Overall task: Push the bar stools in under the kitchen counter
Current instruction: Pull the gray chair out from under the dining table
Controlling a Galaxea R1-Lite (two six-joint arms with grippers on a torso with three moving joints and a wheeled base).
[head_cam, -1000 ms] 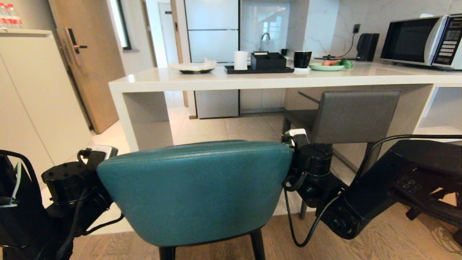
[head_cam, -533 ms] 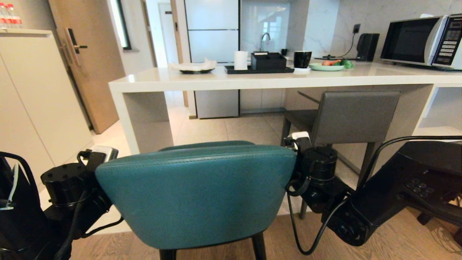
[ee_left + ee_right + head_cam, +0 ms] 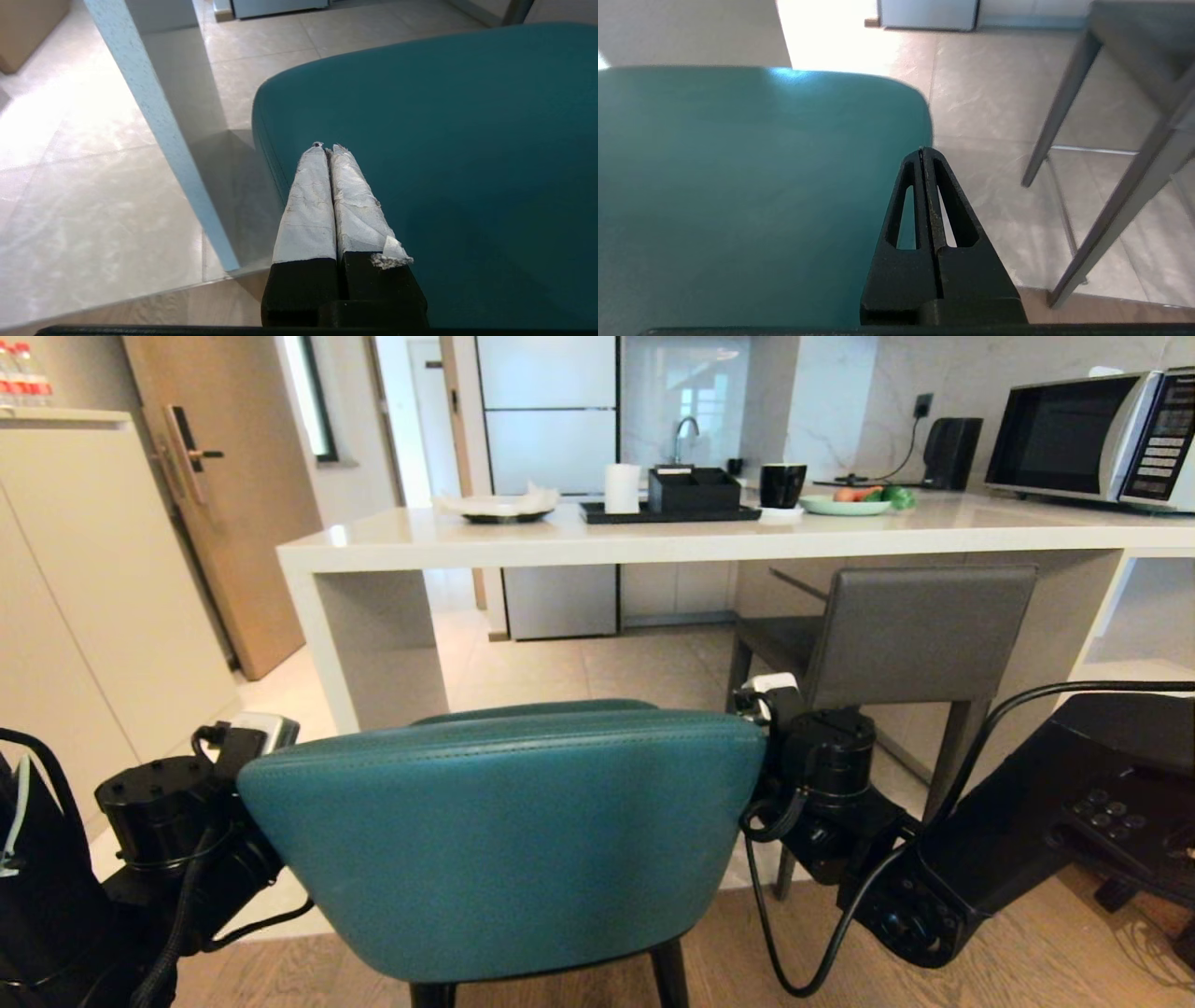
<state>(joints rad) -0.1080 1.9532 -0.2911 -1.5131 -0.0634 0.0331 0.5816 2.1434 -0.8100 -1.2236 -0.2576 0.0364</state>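
Both arms flank the teal stool [image 3: 504, 840], not yet under the counter [image 3: 653, 543].
Left gripper [image 3: 325, 148] and right gripper [image 3: 921, 151] are clenched empty beside its back; uneven pushing could twist it into the grey stool [image 3: 915, 635], already tucked in.

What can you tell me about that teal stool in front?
The teal stool has a curved padded back with a stitched seam, leather-like, a matching seat and thin black legs. It stands upright on the wood floor, short of the counter. The shut left end effector and right end effector flank its back.
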